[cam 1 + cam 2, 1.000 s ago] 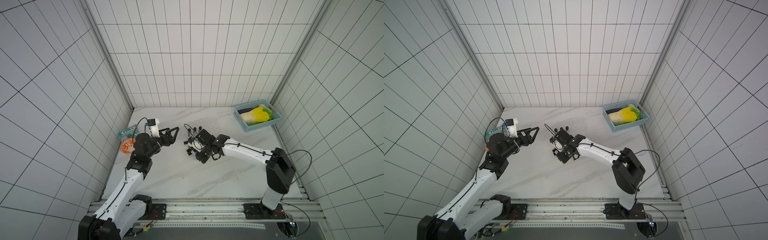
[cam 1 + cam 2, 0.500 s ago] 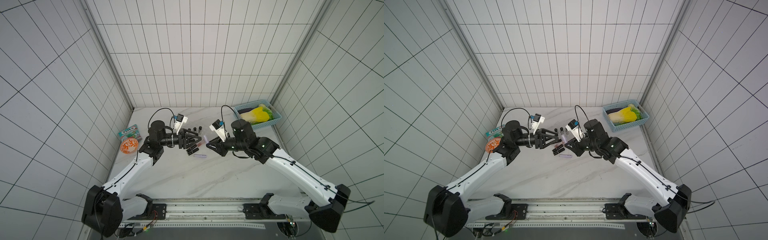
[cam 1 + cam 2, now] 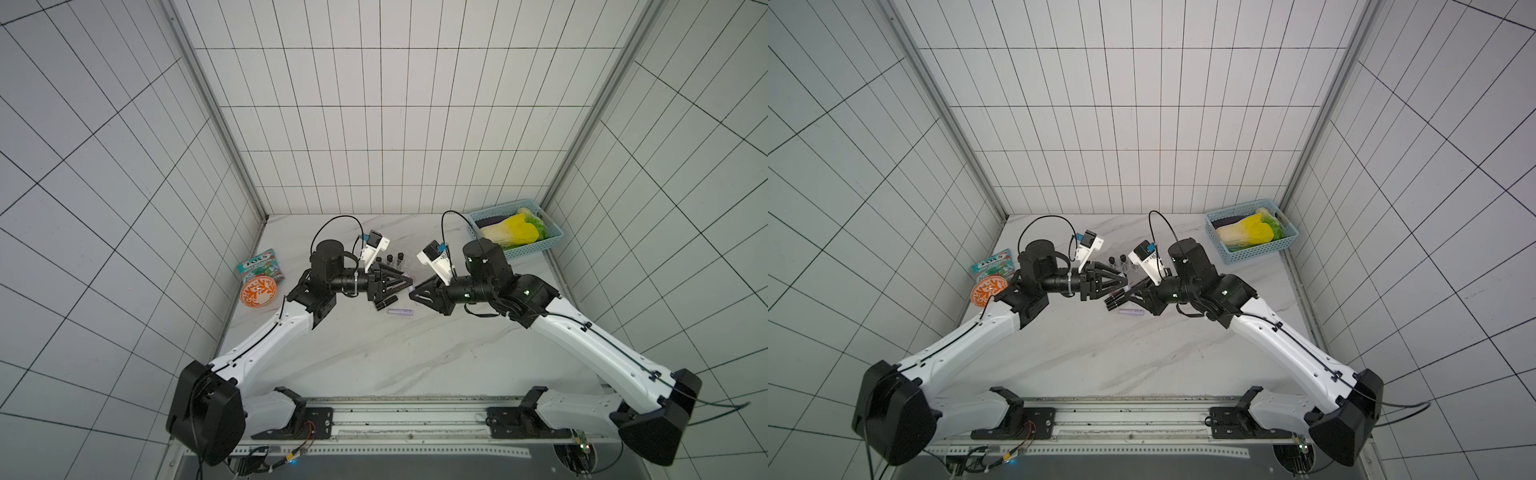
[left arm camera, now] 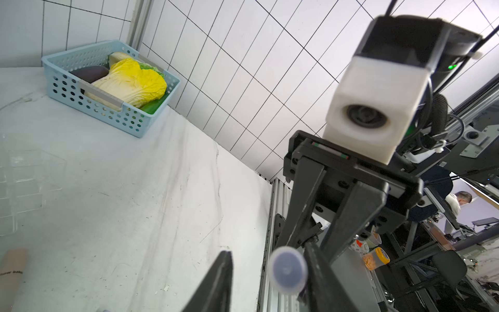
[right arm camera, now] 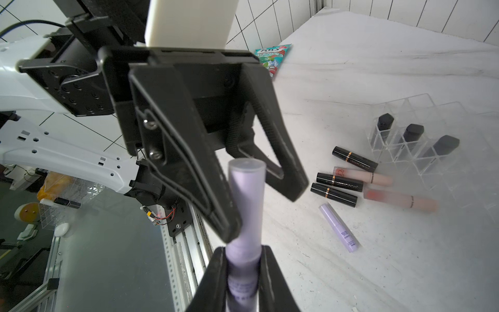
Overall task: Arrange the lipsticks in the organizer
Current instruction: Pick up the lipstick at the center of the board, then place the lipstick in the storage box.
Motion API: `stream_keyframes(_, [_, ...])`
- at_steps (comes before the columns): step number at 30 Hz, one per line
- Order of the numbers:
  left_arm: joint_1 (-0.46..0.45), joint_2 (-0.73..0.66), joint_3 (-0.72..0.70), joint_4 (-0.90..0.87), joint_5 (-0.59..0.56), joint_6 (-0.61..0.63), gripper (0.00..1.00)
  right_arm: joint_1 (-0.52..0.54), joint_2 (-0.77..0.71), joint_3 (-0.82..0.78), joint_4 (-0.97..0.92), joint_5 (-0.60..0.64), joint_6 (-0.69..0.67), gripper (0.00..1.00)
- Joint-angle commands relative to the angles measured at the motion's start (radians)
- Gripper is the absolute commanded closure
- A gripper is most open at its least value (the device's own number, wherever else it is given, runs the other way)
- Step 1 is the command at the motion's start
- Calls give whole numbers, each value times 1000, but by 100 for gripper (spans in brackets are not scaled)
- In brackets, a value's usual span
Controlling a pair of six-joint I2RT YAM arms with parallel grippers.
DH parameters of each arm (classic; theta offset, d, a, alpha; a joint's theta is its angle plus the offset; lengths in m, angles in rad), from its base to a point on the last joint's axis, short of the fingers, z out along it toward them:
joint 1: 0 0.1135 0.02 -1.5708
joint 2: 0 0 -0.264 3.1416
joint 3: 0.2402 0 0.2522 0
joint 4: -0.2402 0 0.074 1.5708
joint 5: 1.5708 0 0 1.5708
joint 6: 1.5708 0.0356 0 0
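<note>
Right gripper [image 5: 243, 251] is clamped tight on the lower end of a lilac lipstick [image 5: 246, 200], holding it in the air with its cap end pushed between the fingers of the left gripper [image 4: 266, 252], whose jaws stand partly open astride that cap: one finger lies against the tube, its mate is apart from it. Gold lettering on a black lipstick [image 5: 339, 182] lying on the marble table [image 5: 378, 59] reads roughly "LESSXCOCO"; the candy packet [image 5: 272, 58] shows "…NT BLOSSOM"; print on the lilac tubes is too small to read. Half a second earlier the two grippers' tips stood apart and the left jaws were wider; a second earlier the right gripper was down among the lipsticks. The organizer [image 5: 421, 106] sits on the table near and below both grippers, three black lipsticks [image 5: 410, 132] upright in its slots; just beside it lie three more black tubes, two pink tubes [image 5: 361, 175] and a second lilac lipstick [image 5: 339, 228].
</note>
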Motion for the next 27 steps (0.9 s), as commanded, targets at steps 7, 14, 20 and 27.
stream_keyframes(7, [-6, -3, 27, -11, -104, 16, 92, -8, -24, -27, 12, 27, -1, 49])
stream_keyframes(14, [-76, 123, 204, -368, -560, 274, 92, -58, -162, -127, 42, 311, 18, 1])
stream_keyframes(20, [-81, 278, 276, -302, -754, 300, 92, -131, -264, -228, 93, 423, 41, 1])
stream_keyframes(27, [-81, 432, 359, -192, -870, 345, 93, -181, -282, -269, 103, 396, 43, 1])
